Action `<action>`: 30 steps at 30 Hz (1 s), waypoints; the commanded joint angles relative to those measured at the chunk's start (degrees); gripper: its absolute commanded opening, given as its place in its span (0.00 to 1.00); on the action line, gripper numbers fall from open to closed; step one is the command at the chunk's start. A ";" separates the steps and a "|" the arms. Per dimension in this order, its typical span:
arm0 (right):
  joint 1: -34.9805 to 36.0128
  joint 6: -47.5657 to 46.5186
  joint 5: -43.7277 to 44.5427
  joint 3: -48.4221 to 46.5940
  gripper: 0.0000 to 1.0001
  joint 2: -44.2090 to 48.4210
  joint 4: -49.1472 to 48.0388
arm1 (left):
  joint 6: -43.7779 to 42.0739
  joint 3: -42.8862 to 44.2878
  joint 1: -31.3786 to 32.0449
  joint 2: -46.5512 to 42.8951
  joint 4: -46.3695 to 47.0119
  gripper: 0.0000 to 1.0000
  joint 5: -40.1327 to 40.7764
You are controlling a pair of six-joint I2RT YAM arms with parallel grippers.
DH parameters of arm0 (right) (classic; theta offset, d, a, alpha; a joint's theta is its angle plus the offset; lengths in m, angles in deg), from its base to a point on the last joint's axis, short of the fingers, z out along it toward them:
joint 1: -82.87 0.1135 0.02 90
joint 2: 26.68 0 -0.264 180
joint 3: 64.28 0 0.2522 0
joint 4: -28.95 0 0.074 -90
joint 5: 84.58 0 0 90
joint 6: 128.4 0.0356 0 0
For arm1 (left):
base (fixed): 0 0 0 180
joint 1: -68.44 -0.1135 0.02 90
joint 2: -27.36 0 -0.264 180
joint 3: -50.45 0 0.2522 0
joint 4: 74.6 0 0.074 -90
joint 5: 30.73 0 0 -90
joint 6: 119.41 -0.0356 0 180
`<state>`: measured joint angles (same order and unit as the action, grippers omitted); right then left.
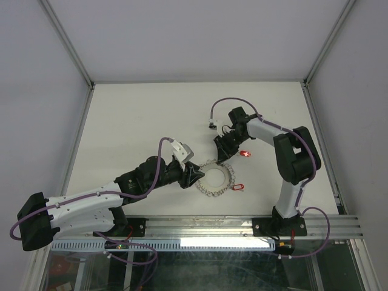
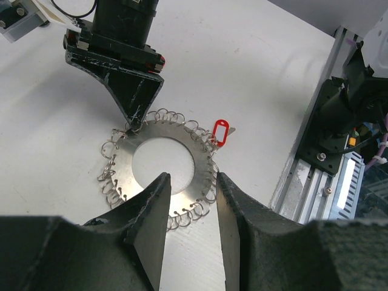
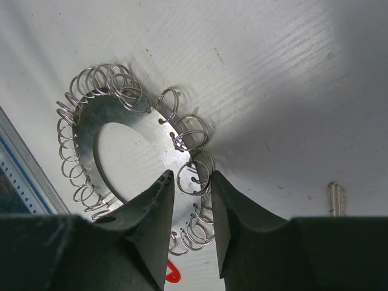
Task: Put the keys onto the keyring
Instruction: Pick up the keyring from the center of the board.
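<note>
Progress looks partial at best. The ring (image 1: 214, 191) lies flat on the counter (image 1: 139, 121) in the lower middle of the top view, between the two arms. One red key (image 1: 237, 187) rests against its lower right rim, touching the wire loops. Whether it is threaded onto a loop or only lies there cannot be told. The other red key (image 1: 245, 153) lies loose on the counter, just right of the right gripper (image 1: 220, 157) and apart from the ring, so it is not yet hung.

The left gripper (image 1: 197, 176) hovers well above the counter, by the ring's left rim in the top view. Its jaws are part open, with the rim and a few loops showing in the gap, and nothing looks clamped. The right gripper points down at the upper rim. Its jaws are apart, with the tips astride the wire loops in its wrist view, and it carries no key.

The step in hand seems to be work on a loop, perhaps readying it. The loose key is yet to be fetched and threaded on.
</note>
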<state>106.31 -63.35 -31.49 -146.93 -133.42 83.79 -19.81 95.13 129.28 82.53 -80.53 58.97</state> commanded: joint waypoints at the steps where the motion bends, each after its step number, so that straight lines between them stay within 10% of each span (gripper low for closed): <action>1: 0.09 -0.29 -0.22 -2.18 0.35 -0.09 -0.11 | -0.40 1.15 0.68 -0.22 0.10 0.35 0.08; 13: 0.07 7.69 -0.71 -0.84 0.41 3.53 -5.06 | -0.61 1.59 0.68 0.28 0.08 0.35 0.03; 30: 0.34 60.72 18.49 17.98 0.37 18.89 -24.11 | -0.03 1.11 0.68 0.88 1.04 0.36 1.00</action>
<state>106.23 -15.09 -19.68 -130.21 -117.34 62.98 -19.81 95.13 129.28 83.17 -81.95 59.23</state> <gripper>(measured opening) 0.366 0.356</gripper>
